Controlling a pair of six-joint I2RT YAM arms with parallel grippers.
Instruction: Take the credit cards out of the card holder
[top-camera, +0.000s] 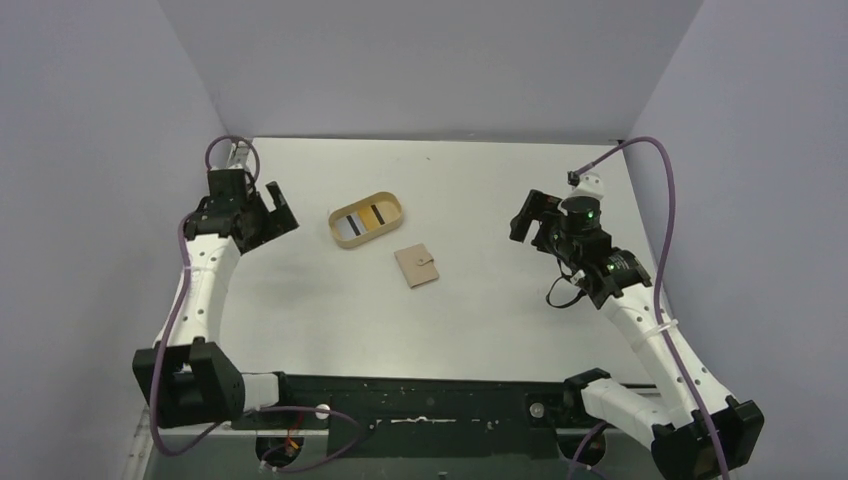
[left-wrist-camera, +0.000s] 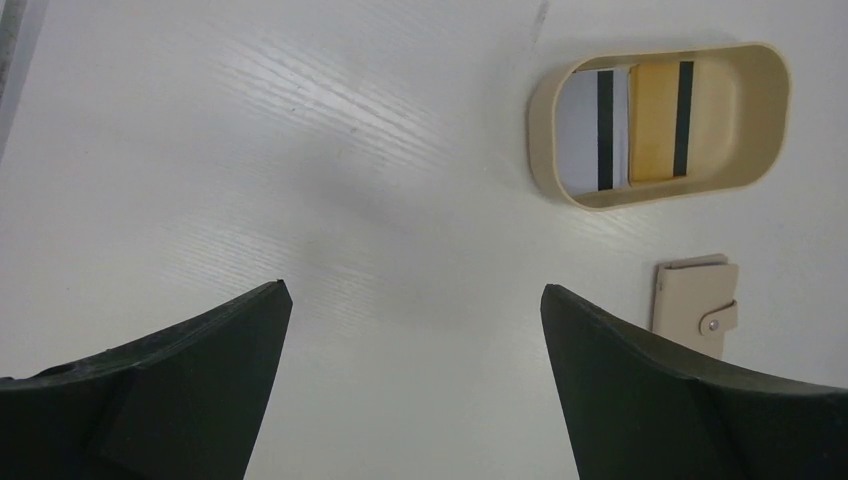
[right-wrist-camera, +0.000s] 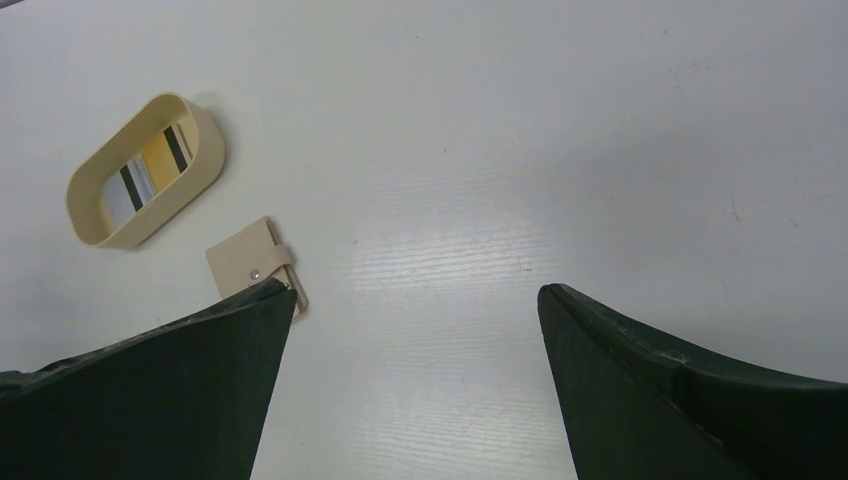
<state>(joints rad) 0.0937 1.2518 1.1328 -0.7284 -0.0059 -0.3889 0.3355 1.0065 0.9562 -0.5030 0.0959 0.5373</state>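
The tan card holder (top-camera: 417, 266) lies folded shut on the table, its snap tab fastened; it also shows in the left wrist view (left-wrist-camera: 695, 300) and the right wrist view (right-wrist-camera: 245, 262). Two credit cards lie in the oval tray behind it, each with a black stripe: a pale one (left-wrist-camera: 585, 130) and a yellow one (left-wrist-camera: 655, 120). Whatever is inside the holder is hidden. My left gripper (top-camera: 280, 208) (left-wrist-camera: 415, 290) hovers open at the far left, well away from the holder. My right gripper (top-camera: 530, 218) (right-wrist-camera: 413, 290) hovers open at the right, also apart from it. Neither holds anything.
The tan oval tray (top-camera: 340, 235) (left-wrist-camera: 545, 110) (right-wrist-camera: 210, 150) stands just behind and left of the holder. Grey walls close the table on the left, back and right. Purple cables loop off both arms.
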